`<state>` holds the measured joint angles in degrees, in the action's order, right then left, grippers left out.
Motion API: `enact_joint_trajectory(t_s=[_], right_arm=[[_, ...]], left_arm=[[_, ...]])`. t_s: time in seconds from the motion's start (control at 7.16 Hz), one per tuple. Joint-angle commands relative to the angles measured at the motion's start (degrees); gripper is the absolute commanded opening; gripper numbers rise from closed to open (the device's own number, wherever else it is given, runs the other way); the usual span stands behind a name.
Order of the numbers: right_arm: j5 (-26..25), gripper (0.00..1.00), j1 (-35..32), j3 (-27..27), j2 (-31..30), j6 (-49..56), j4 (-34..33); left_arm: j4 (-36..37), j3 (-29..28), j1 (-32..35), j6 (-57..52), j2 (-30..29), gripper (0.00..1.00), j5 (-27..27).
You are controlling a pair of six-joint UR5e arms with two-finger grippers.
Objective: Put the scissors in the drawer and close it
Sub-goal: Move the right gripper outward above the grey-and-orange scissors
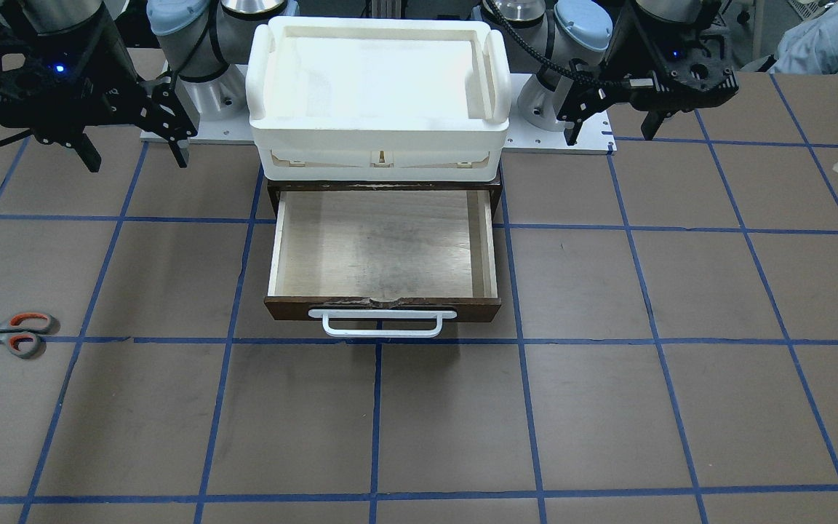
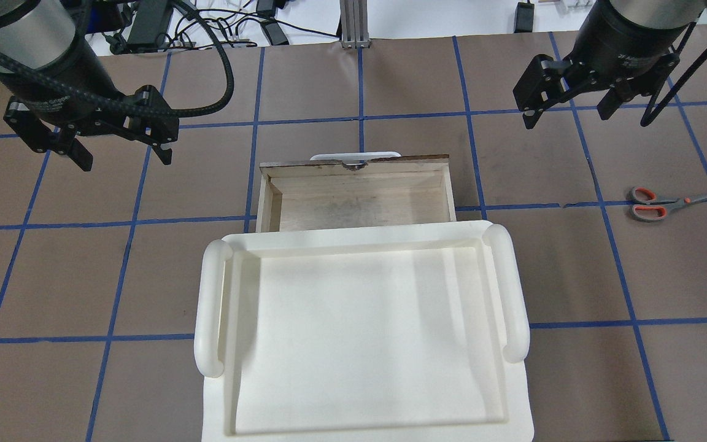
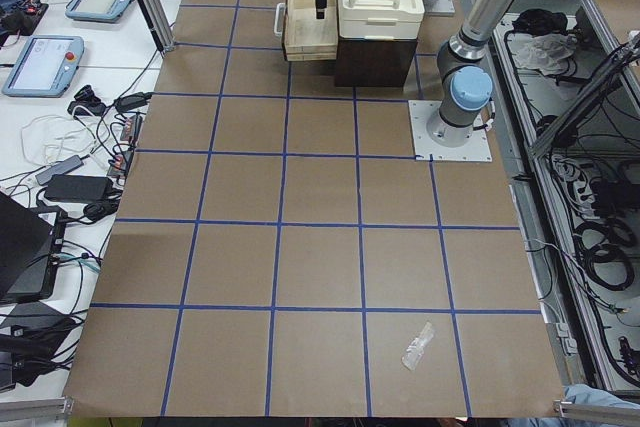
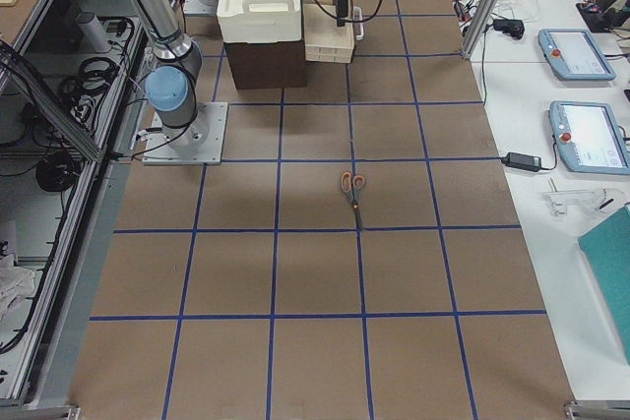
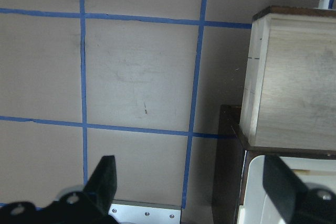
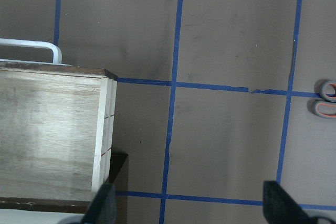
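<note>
1. At the left of the overhead view you have the left gripper. It hangs above the table, off the drawer's left side. Its 2 fingers are spread wide, and only bare brown surface and blue tape lines show between them.
2. In the middle, the drawer is pulled out of its dark brown cabinet. You can see its pale plywood floor with nothing lying on it. The white bar handle sits on the dark front panel, on the side facing away from the robot.
3. A white plastic tray rests on top of the cabinet, right behind the open drawer. It has 2 rounded grips, 1 on each short side.
4. Further right, the right gripper hovers above the table, beyond the drawer's right front corner. It too is wide open and has hold of nothing.
5. Furthest right, the scissors lie flat on the table, well apart from the drawer and from both grippers. They rest along a blue tape line, with the grey-and-orange loops toward the drawer and the blades pointing away from it. In the right wrist view you catch only the loops at the frame's right edge.
</note>
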<state>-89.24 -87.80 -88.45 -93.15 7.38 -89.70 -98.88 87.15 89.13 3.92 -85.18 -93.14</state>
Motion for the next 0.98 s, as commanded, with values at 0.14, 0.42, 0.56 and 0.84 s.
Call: enact_joint_trajectory(t_s=[0.14, 0.42, 0.56, 0.84], right_arm=[[0.91, 1.00, 0.00, -0.23, -0.01, -0.96, -1.26], [0.82, 1.00, 2.62, -0.24, 0.86, -4.36, -5.92], [0.91, 1.00, 6.03, -0.23, 0.87, -9.96, -6.97], [-0.40, 1.00, 9.66, -0.59, 5.07, -19.10, -9.42]], left_arm=[[0.00, 0.04, -0.01, 0.04, -0.07, 1.00, 0.06], [0.00, 0.04, 0.08, 0.13, -0.07, 1.00, 0.15], [0.00, 0.04, 0.08, 0.21, -0.07, 1.00, 0.06], [-0.17, 0.04, -0.01, -0.05, -0.07, 1.00, 0.06]])
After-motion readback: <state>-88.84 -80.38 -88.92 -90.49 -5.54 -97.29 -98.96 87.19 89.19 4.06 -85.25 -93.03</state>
